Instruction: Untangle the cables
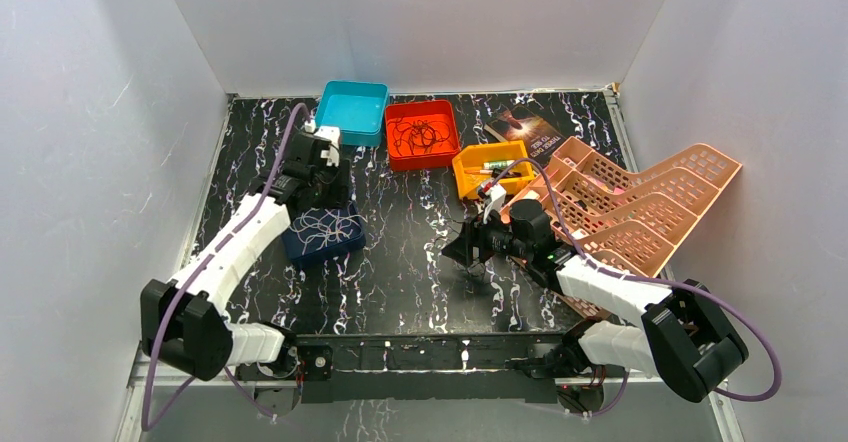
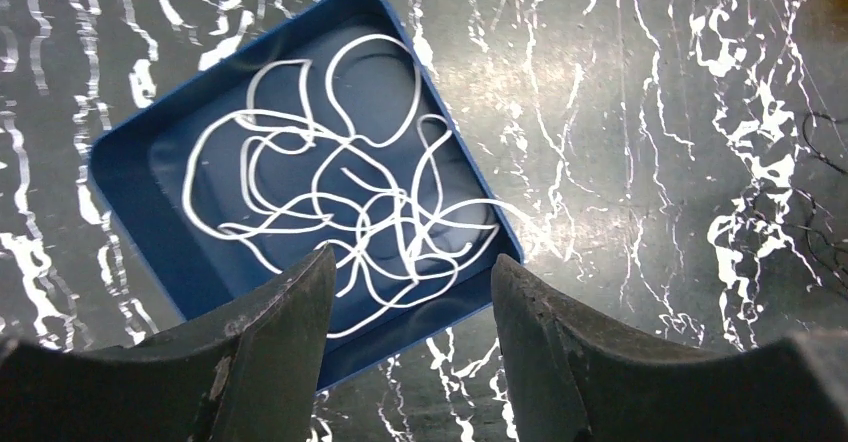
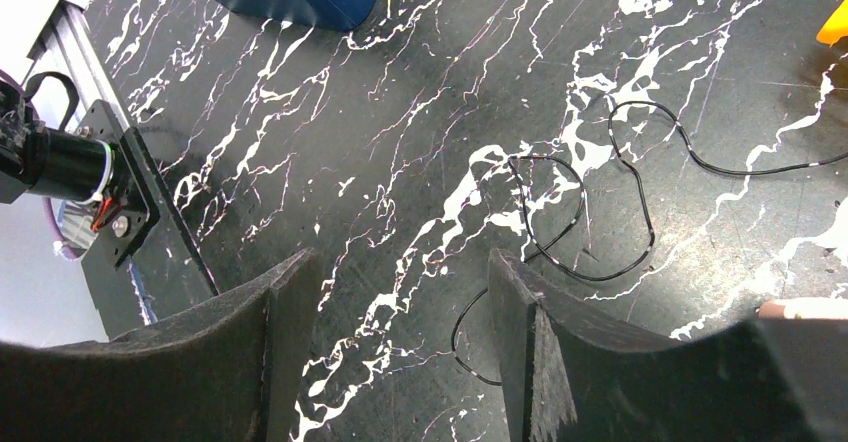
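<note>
A tangle of white cables (image 2: pixel 330 192) lies in a dark blue tray (image 2: pixel 120 152), also seen from above (image 1: pixel 322 234). My left gripper (image 2: pixel 412 259) hangs over the tray, open, with nothing between its fingers. A thin black cable (image 3: pixel 650 236) lies looped on the marbled table; one loop runs just inside the right finger. My right gripper (image 3: pixel 398 257) hovers over it, open and empty, near the table's middle (image 1: pixel 455 249). More dark cables (image 1: pixel 418 137) sit in a red tray (image 1: pixel 395 157) at the back.
A teal tray (image 1: pixel 352 112) and an orange tray (image 1: pixel 490 167) flank the red one at the back. Pink mesh baskets (image 1: pixel 640 212) fill the right side, with a booklet (image 1: pixel 520 127) behind them. White walls enclose the table. A black rail (image 1: pixel 420 352) runs along the near edge.
</note>
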You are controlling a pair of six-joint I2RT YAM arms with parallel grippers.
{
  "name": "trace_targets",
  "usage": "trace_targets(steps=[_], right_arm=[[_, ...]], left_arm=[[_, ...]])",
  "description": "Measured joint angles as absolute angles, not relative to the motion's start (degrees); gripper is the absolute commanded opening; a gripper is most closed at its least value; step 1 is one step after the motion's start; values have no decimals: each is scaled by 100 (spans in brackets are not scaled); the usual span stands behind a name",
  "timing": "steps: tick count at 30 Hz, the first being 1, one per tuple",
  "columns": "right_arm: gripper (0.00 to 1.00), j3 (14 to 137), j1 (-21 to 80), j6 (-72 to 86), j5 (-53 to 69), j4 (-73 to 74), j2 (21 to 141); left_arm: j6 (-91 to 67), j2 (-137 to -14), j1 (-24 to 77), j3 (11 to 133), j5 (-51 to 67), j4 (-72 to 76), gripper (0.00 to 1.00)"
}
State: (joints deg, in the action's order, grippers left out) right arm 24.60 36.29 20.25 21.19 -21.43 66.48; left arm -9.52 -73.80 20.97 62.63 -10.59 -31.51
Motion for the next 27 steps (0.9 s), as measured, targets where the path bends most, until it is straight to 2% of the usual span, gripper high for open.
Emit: trace_targets(steps=[4, 7, 17, 27], right_arm=[[70, 2460, 3629, 2038, 2117, -2141, 6637], [70, 2460, 3629, 2040, 2112, -2137, 6602], [70, 2456, 3629, 2038, 2097, -2137, 6512], [71, 2456, 3629, 2038, 2099, -2137, 6512]], left_arm=[[-963, -7743, 2097, 6119, -661, -2910, 54], [-958, -8189, 2099, 6055, -593, -2873, 46], [-849, -8569, 2099, 6034, -808, -2899, 0], [-757, -8569, 2097, 6077, -1935, -3330, 0]])
